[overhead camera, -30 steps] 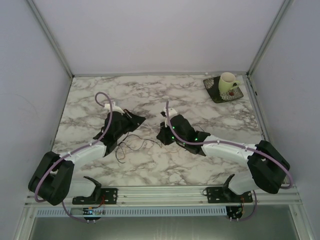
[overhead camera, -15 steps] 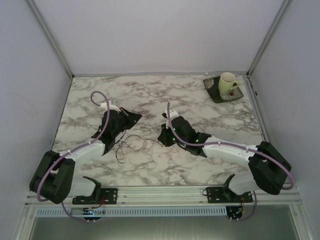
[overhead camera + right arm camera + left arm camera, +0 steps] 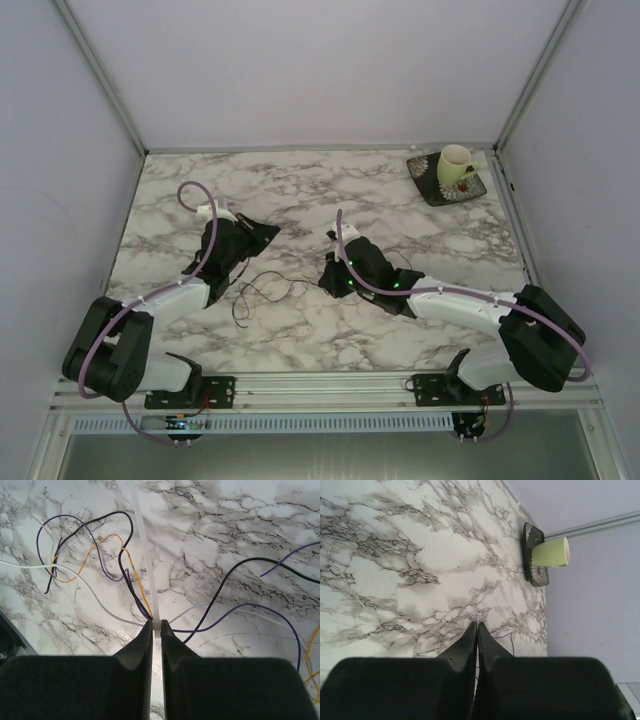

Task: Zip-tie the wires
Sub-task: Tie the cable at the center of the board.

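The wires [image 3: 125, 565] are thin black, purple, yellow and white strands looping over the marble table [image 3: 300, 190]; from above they show as faint dark curls [image 3: 262, 290] between the arms. A white zip tie [image 3: 145, 550] runs straight up from my right gripper [image 3: 156, 625], which is shut on its lower end where the strands cross. My left gripper [image 3: 477, 625] is shut, with a thin white sliver of the tie at its tips. In the top view the left gripper [image 3: 274, 231] sits up and left of the right gripper [image 3: 323, 284].
A pale green cup [image 3: 455, 165] stands on a dark square saucer [image 3: 436, 187] at the back right corner, also in the left wrist view as cup [image 3: 551, 552] and saucer [image 3: 532, 577]. Plain walls and metal frame posts [image 3: 100, 75] enclose the table.
My left gripper has drawn back to the left, away from the right one. The right gripper has shifted slightly toward the near edge, still shut on the tie.
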### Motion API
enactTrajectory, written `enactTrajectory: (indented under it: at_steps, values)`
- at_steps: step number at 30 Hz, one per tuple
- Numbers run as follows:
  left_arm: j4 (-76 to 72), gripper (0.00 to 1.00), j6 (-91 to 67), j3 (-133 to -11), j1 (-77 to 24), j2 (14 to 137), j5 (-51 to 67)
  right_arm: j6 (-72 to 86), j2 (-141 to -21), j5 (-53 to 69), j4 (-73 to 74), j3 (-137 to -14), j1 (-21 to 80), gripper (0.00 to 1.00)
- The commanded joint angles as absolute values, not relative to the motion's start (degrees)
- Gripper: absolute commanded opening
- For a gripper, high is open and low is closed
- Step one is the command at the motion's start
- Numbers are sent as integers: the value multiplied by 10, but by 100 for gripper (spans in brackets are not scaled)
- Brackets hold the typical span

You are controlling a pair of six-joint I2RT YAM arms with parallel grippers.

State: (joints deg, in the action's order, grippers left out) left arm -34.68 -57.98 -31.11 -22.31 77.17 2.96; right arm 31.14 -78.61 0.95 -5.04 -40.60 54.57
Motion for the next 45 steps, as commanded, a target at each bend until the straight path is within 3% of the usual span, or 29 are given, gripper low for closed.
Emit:
enactTrajectory:
  at_steps: [1,4,9,12,16,19,26,29,39,45]
  values:
    - [-408,0,-578,-328,-208,782,14,318,-773,5,-16,-402,552,0]
    - [-417,0,-569,-330,-209,788,37,311,-775,3,-18,-411,549,0]
    - [-409,48,-544,-328,-209,779,72,304,-796,9,-15,-434,534,0]
    - [-389,70,-532,-324,-209,767,82,299,-809,6,-13,-449,528,0]
    - [-385,91,-535,-312,-209,757,102,296,-823,6,-12,-475,518,0]
    - [-393,100,-547,-301,-210,757,119,294,-826,6,-14,-489,517,0]
    - [-423,99,-569,-286,-250,774,130,289,-823,1,-23,-503,514,0]
    - [-440,93,-574,-299,-276,796,126,287,-832,9,-26,-512,514,0]
    - [-490,40,-587,-325,-315,866,122,286,-837,19,-33,-515,515,0]
    - [-490,15,-584,-332,-318,868,120,284,-841,14,-23,-512,515,0]
